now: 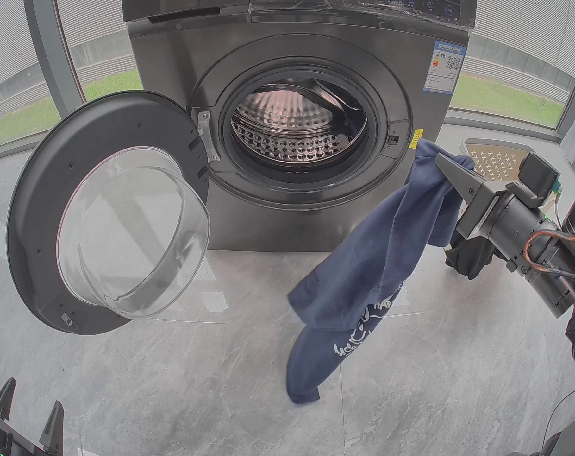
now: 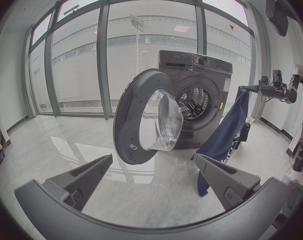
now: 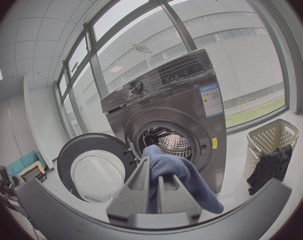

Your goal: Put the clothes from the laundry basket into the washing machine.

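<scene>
A navy blue shirt (image 1: pixel 376 248) with white print hangs from my right gripper (image 1: pixel 449 163), which is shut on its top edge to the right of the washing machine's open drum (image 1: pixel 297 125). The shirt's lower end hangs free above the floor. From the right wrist view the blue shirt (image 3: pixel 178 174) bunches around the shut fingers (image 3: pixel 139 184), in line with the drum (image 3: pixel 168 144). The laundry basket (image 3: pixel 271 140) stands right of the machine with a black garment (image 3: pixel 269 167) draped over its rim. My left gripper (image 2: pixel 151 174) is open and holds nothing, low at the front left.
The round machine door (image 1: pixel 110 216) is swung wide open to the left, jutting out over the floor. Grey tiled floor lies in front of the machine. Tall windows stand behind it.
</scene>
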Controlling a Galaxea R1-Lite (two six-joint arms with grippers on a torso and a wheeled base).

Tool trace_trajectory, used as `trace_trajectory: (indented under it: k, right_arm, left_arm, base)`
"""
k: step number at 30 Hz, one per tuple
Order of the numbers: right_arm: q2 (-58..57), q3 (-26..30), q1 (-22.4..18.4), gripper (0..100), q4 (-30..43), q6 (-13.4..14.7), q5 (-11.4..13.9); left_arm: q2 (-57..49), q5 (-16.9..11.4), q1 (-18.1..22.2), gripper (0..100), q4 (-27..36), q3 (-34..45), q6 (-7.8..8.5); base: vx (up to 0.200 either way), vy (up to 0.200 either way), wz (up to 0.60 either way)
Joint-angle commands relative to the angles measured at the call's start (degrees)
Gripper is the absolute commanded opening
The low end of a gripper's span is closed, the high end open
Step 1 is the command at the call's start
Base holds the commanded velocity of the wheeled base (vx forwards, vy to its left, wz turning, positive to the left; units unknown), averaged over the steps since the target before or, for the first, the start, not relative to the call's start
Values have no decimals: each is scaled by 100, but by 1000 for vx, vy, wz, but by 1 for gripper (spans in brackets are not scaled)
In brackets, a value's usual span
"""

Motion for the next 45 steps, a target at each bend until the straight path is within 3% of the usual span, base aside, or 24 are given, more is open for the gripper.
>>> trace_trajectory:
  k: [1, 5, 14, 25, 28, 31, 37, 39, 40, 41, 45]
  right_arm:
    - [29, 14, 1, 0, -2, 0, 3]
    - [29, 31, 10, 0, -2, 0, 12]
    - [64, 49, 10, 0, -19, 8, 38]
    - [187, 58, 36, 0, -72, 8, 55]
    - [222, 66, 185, 0, -81, 35, 12]
    - [398, -118, 432, 0, -63, 52, 3]
    - [1365, -1129, 572, 0, -81, 61, -59]
    - [1541, -1296, 572, 0, -90, 61, -173]
    - [1734, -1507, 599, 0, -98, 61, -393]
    - [1796, -1568, 599, 0, -107, 61, -446]
    - [2015, -1656, 599, 0, -204, 96, -472]
  left_arm:
    - [-104, 2, 0, 100, -1, 101, 3]
    - [-104, 2, 9, 100, -1, 101, -6]
    - [-104, 2, 0, 100, -10, 101, -6]
    - [-104, 2, 0, 100, -10, 101, -6]
    - [-104, 2, 9, 100, -1, 101, 73]
    - [-104, 2, 9, 100, -1, 101, 20]
    - [19, -7, 53, 100, -1, 101, 29]
    - [72, -7, 70, 100, -1, 101, 29]
    - [81, -42, 53, 100, -1, 101, 82]
    - [28, -60, 35, 100, -1, 101, 108]
    - [-104, -51, 18, 100, -10, 101, 55]
  base:
    - [0, 0, 0]
    - [0, 0, 0]
    - [0, -200, 0]
    - [0, 0, 0]
    - [0, 0, 0]
    - [0, 0, 0]
    - [0, 0, 0]
    - [0, 0, 0]
    - [0, 0, 0]
    - [0, 0, 0]
    - [0, 0, 0]
